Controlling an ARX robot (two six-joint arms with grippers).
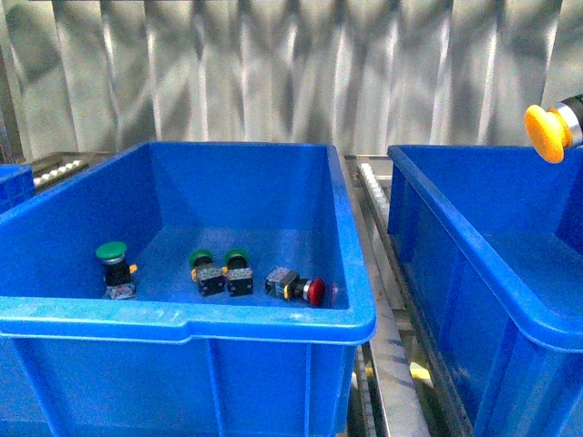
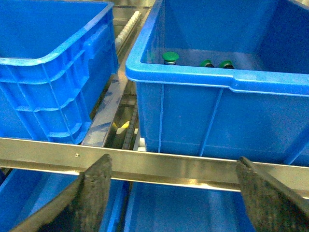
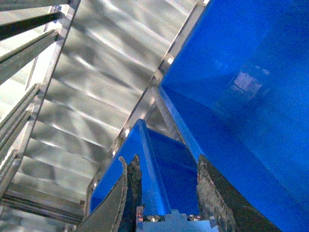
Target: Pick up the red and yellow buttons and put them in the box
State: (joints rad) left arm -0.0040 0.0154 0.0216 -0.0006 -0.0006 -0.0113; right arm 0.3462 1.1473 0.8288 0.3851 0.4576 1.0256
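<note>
Your right end effector (image 3: 164,193) is closed on the yellow button (image 1: 547,133). The front view shows the yellow cap at the far right edge, held high above the right-hand box (image 1: 474,246), and the right wrist view shows the fingers (image 3: 212,193) pinching a pale grey-blue block that I take to be the button's body. It is carried cap-sideways and well clear of the rim, which suits a release over that box rather than a lowering onto the floor of it.

The red button (image 1: 301,289) lies on its side on the floor of the middle box (image 1: 273,314), near the front wall, cap pointing right. You will likely need a sideways or angled grasp there, since the cap is not facing up.

Just left of it two green buttons (image 1: 221,270) sit touching each other, and a third green button (image 1: 114,266) stands upright well apart toward the left wall. These are not yours to move, so keep the approach to the red one from its free right side.

Your left end effector (image 2: 169,193) hangs with its jaws wide apart and nothing between them, low outside the boxes, in front of a metal rail (image 2: 159,162), out of the way of the right arm's work.
</note>
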